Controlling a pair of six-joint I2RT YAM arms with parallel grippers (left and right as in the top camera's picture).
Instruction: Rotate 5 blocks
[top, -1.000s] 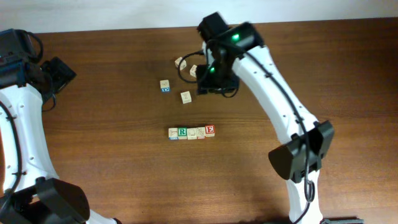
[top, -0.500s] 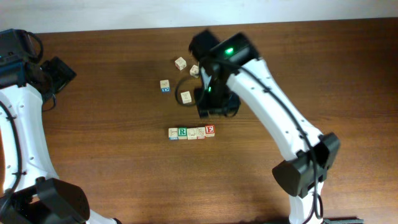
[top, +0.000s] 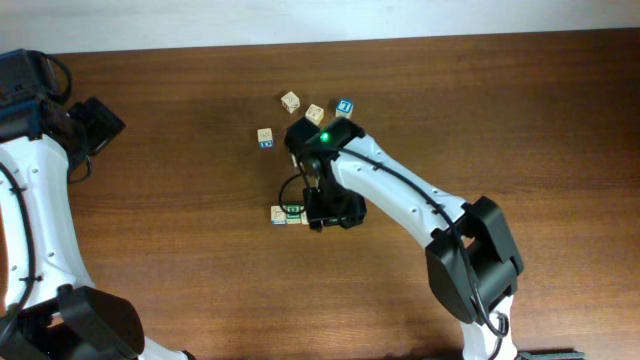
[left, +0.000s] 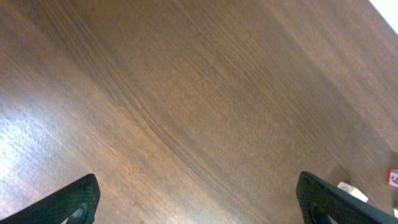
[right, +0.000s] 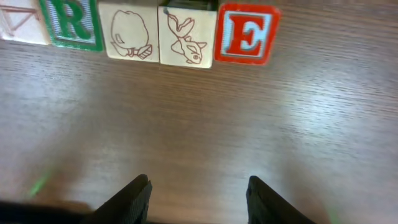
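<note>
The blocks lie in a row. The right wrist view shows a tan face (right: 22, 22) with a line drawing, the green "R" (right: 71, 23), two tan faces with line drawings (right: 130, 31) (right: 186, 34) and the red "E" (right: 245, 34). My right gripper (right: 198, 186) hangs open just in front of the row, nothing between its fingers. From overhead the right arm (top: 330, 195) covers most of the row; only the left end block (top: 277, 214) and the "R" block (top: 293, 210) show. My left gripper (left: 202, 202) stands wide open over bare wood at the far left (top: 100, 120).
Loose cubes lie behind the row: one at the back (top: 290, 100), one beside it (top: 315, 113), a blue-topped cube (top: 344, 107) and one further left (top: 265, 137). The table's back edge (top: 200, 45) runs along a pale wall.
My right arm has swung from the loose cubes at the back toward the front and now sits over the row. The blue-topped cube it covered now shows. The left arm has not moved.
</note>
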